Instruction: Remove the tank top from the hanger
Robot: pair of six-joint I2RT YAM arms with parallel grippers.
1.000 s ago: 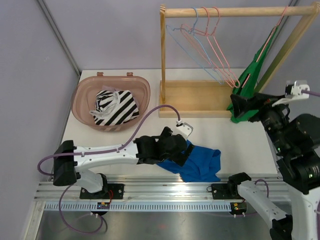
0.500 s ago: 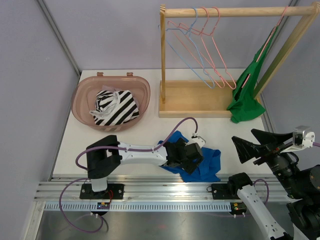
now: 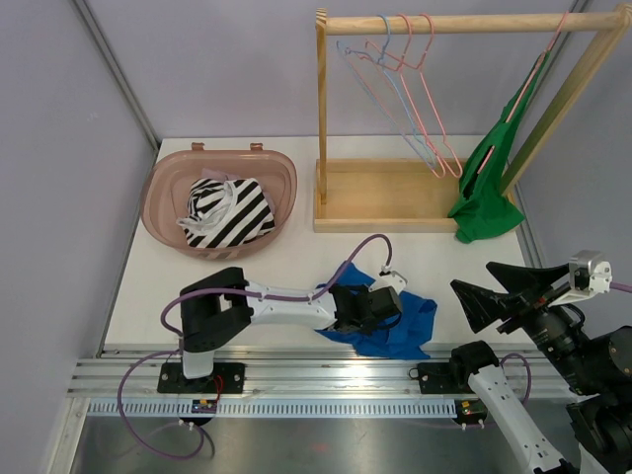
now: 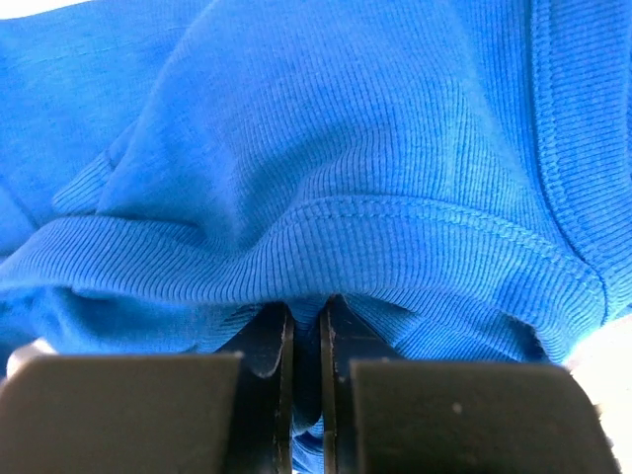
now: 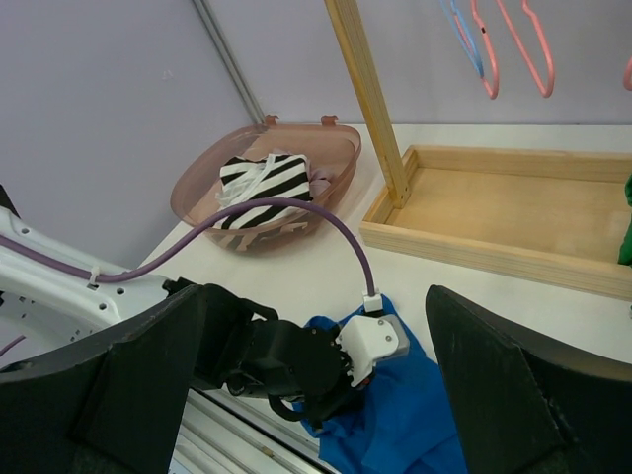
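Left of the wooden rack (image 3: 415, 197), the pink basket (image 3: 158, 188) holds a striped cloth (image 3: 229, 212); no change there.

In front of the rack's left post, the left gripper (image 3: 380, 308) has slid rightward and now sits low on the blue tank top (image 3: 410, 324). Its jaws are nearly together, pinching a ribbed fold. The top lies crumpled on the table (image 3: 296, 247), clear of any hanger.

On the rack's bar, the bare wire hangers (image 3: 415, 89) have swung. At the rack's right end, a green garment (image 3: 486, 193) hangs on a pink hanger.

The right gripper (image 3: 476, 281), at the green garment a second ago, has withdrawn well in front of the rack, spread wide and empty.

Assessment: the blue top appears removed; the green garment remains hung.

Surface white, matte; lilac walls; metal rail in front.
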